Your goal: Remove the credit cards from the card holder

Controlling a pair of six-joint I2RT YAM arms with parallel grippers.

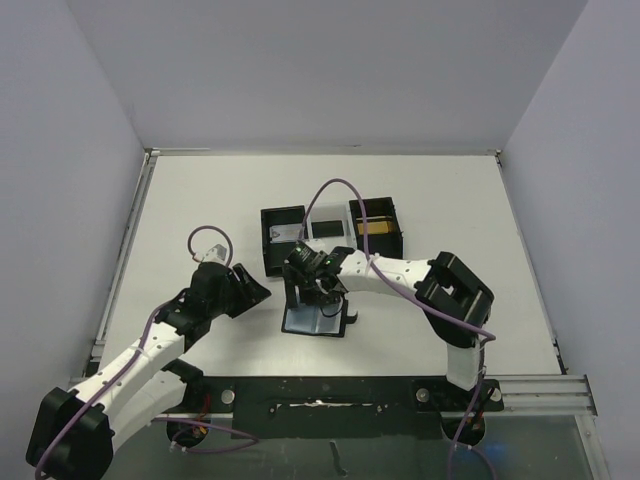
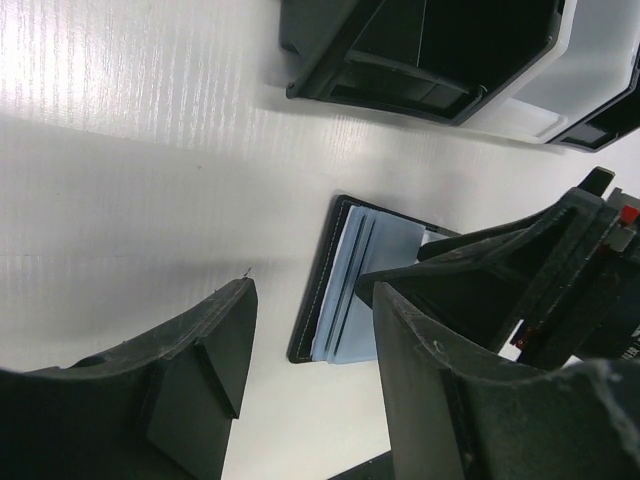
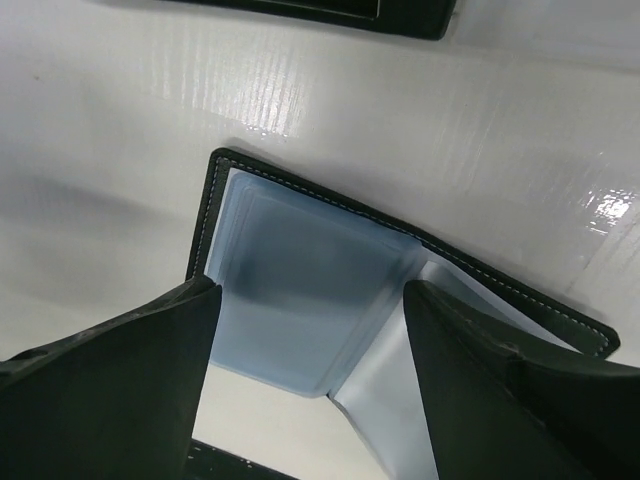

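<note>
The right tool (image 3: 310, 300) hangs with its two black fingers spread wide and nothing between them. It is directly over the small black bifold card holder (image 3: 290, 250), which lies open on the white table (image 3: 120, 120) with its soft blue-grey pockets facing up. A darker patch shows through the top sleeve, but whether either of the thin credit cards sits there cannot be told. Seen from above, the left tool (image 1: 250, 290) waits at the holder's 9 o'clock, likewise spread and empty. At its 12 o'clock stand black open-top boxes (image 1: 282, 240); a gold-tan patch (image 1: 375, 215) in the rightmost may be a card. Any card would likely be light, stiff and slick, clinging inside a limp sleeve. It is best pinched by its exposed edge at the pocket mouth while the light holder is pinned down.
</note>
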